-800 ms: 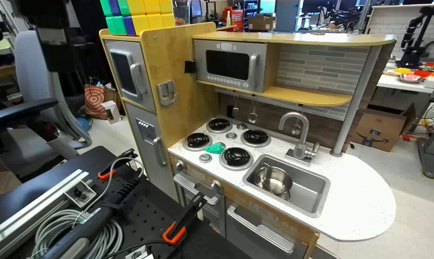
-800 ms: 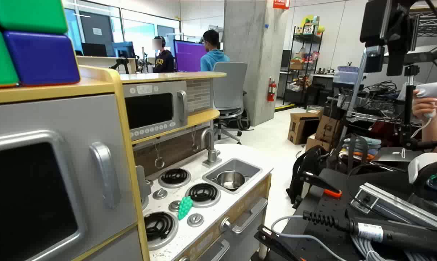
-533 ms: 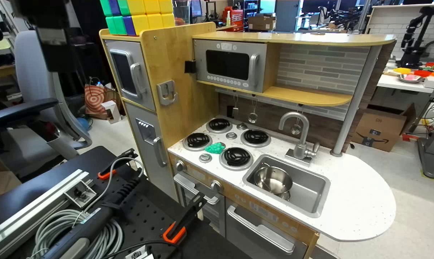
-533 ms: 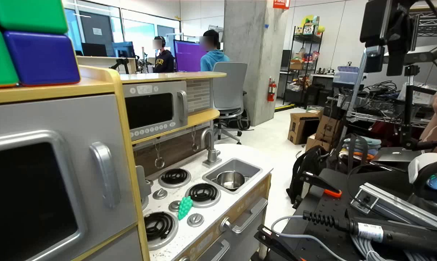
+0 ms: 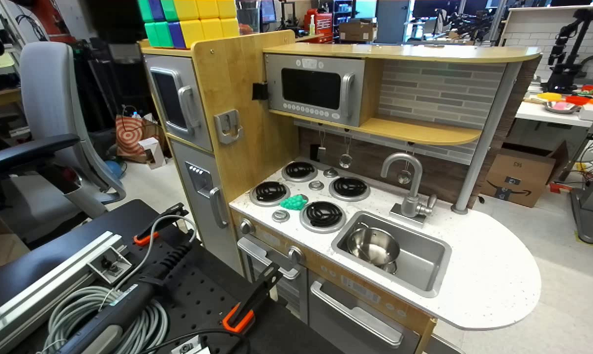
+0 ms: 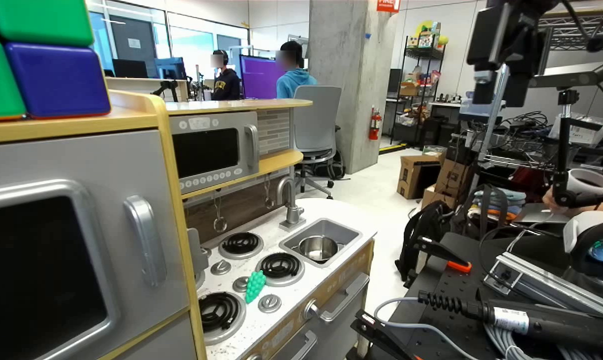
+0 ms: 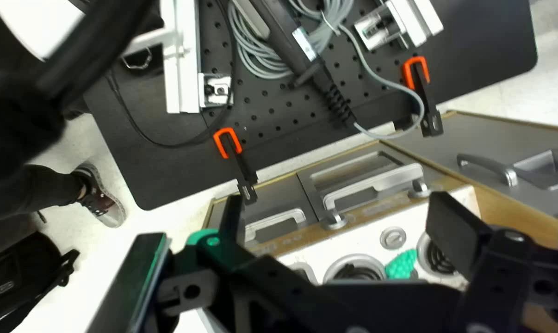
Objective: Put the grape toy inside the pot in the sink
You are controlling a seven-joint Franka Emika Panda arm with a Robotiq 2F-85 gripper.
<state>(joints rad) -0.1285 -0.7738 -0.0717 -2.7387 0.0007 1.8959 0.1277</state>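
Two people (image 6: 288,86) perhaps sit beyond countertop (image 6: 334,207) and sink (image 6: 331,227).

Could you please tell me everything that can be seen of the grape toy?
The grape toy is a bright green bunch of rounded bumps, narrowing toward one end, and it looks like moulded plastic. It lies on the white counter, between two black burners and beside a grey knob. Whether it touches the knob or either burner, I cannot tell. Nothing covers it in the exterior views, and the open gripper is well clear of it.
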